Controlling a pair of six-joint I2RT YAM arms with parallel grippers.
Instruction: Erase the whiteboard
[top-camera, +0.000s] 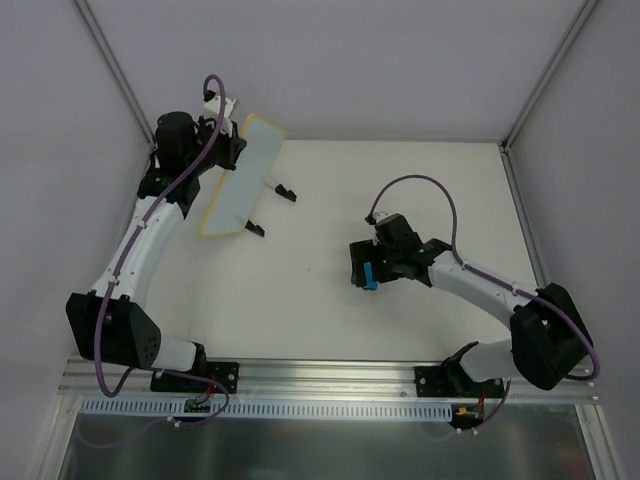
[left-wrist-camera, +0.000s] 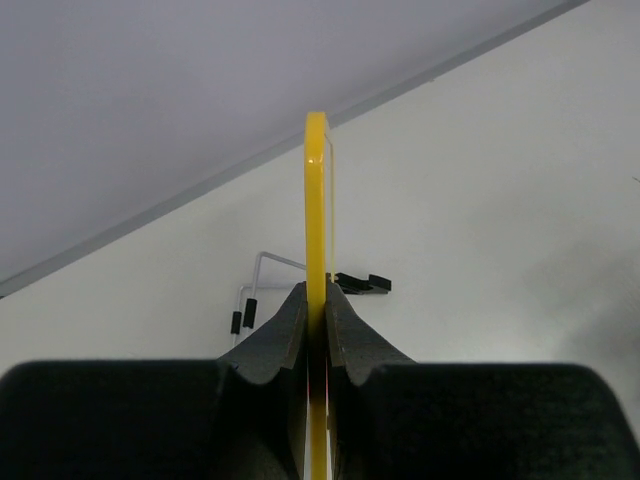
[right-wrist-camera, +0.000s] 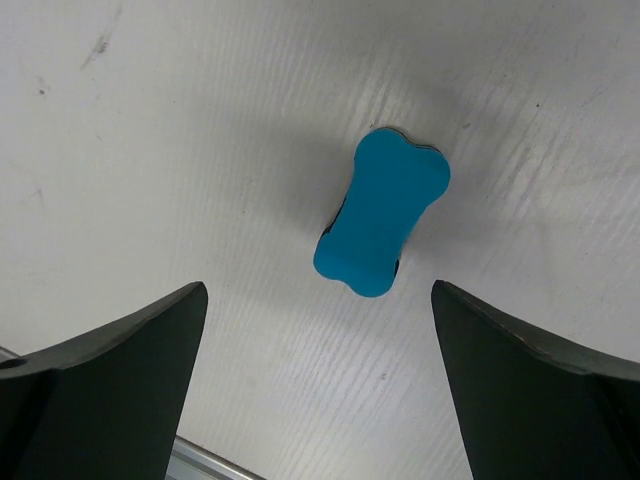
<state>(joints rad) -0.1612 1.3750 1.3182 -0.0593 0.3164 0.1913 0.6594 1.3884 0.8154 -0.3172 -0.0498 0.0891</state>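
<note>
While a board has to be kept from sliding under a wipe, the left gripper (top-camera: 228, 148) pinches the small white rectangular whiteboard with the thin yellow frame (top-camera: 240, 182) by one long edge at the back-left of the pale table (top-camera: 430, 190). It is tipped so the white face looks toward the middle of the workspace. Through the left wrist camera I see its two dark fingers (left-wrist-camera: 280, 340) pressed tight on either side of the yellow rim, the board edge-on between them. The board's two small black feet (top-camera: 285, 192) stick out toward the centre; whether they touch the table I cannot tell. I make out no drawing on the face from above.

Further right, well apart from the board, a blue bone-shaped eraser block (right-wrist-camera: 382, 212) lies flat on the table. The right gripper (right-wrist-camera: 315, 300) hangs over it with jaws spread wide, holding and touching nothing, the eraser showing in the gap between them. That looks to me like a set-up for a straight drop and a pinch across its narrow waist.
</note>
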